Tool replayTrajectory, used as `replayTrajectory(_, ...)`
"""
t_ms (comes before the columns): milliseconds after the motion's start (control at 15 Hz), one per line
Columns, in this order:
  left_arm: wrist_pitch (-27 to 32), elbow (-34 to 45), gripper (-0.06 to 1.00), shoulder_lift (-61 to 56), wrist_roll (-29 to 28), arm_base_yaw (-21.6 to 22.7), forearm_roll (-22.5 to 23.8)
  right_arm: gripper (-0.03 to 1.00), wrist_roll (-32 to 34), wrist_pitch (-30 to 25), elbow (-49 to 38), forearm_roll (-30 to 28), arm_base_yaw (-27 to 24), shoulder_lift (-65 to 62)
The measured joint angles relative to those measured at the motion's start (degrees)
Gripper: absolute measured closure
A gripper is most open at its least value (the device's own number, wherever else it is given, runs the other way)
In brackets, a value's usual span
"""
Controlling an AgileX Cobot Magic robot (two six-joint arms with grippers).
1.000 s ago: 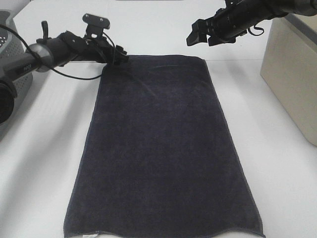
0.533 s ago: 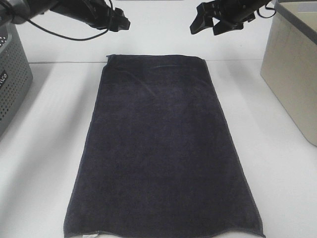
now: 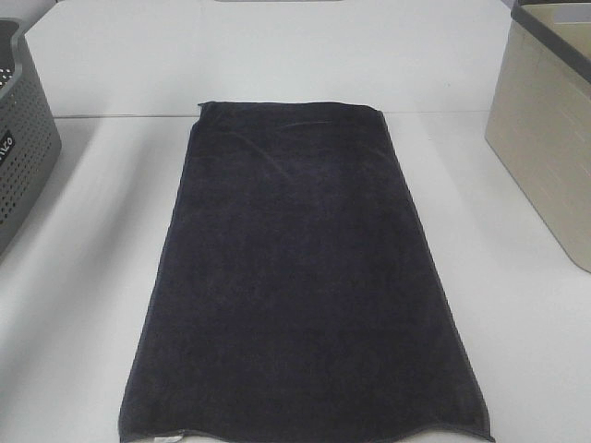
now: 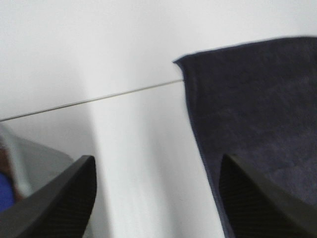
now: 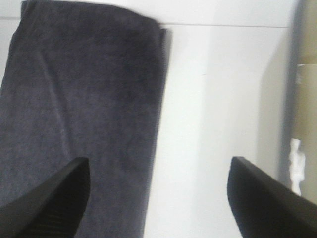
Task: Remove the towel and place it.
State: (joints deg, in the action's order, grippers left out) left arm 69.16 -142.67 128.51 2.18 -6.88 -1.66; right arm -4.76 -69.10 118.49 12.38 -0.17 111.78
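The towel (image 3: 300, 277) is a long, very dark navy cloth lying flat and spread out on the white table, running from the far edge to the near edge. Neither arm shows in the high view. In the left wrist view my left gripper (image 4: 156, 198) is open and empty, held high above the towel's far left corner (image 4: 257, 119). In the right wrist view my right gripper (image 5: 158, 203) is open and empty, held high above the towel's far right edge (image 5: 84, 109).
A grey perforated basket (image 3: 23, 157) stands at the left edge of the table. A beige bin (image 3: 545, 129) stands at the right; its side also shows in the right wrist view (image 5: 302, 99). The white table (image 3: 517, 305) shows bare on both sides of the towel.
Both arms have lifted up and back from the towel's far corners and left the high view. The towel lies as before.
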Motion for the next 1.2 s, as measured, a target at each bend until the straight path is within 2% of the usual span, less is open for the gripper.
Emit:
replayTrajectory(200, 0.1, 2.5, 0.28, -5.6, -1.4, 7.8, -1.3, 0.21, 1.0, -0.4, -1.1, -2.3, -5.9, -3.6)
replayTrajectory(267, 0.1, 11.4, 0.28, -11.7, 0.0, 10.6, -1.6, 0.21, 0.5, -0.4, -7.8, -2.4, -6.2, -8.9)
replayTrajectory(467, 0.2, 33.2, 0.28, -26.1, 2.3, 10.9, -1.3, 0.21, 0.5, -0.4, -27.2, -2.2, -6.1, -23.8)
replayTrajectory(533, -1.0, 41.9, 0.28, -33.1, 2.2, 10.9, -1.4, 0.21, 0.4, -0.6, -33.6, -2.3, -6.1, -30.6)
replayTrajectory(600, -2.0, 46.2, 0.28, -36.0, 1.9, 10.9, -1.4, 0.21, 0.3, -0.6, -40.0, -2.3, -6.1, -37.0)
replayTrajectory(667, -4.6, 57.0, 0.28, -46.3, 0.9, 10.9, -1.4, 0.21, 0.3, -0.7, -45.1, -2.3, -6.1, -43.4)
replayTrajectory(933, -5.7, 75.5, 0.28, -66.5, -0.2, 10.9, -1.4, 0.21, 0.3, -0.8, -60.4, -3.1, -6.1, -65.4)
replayTrajectory(1200, -5.6, 88.1, 0.28, -84.2, -0.4, 10.9, -1.1, 0.21, 1.1, -0.8, -73.4, -4.7, -6.1, -87.5)
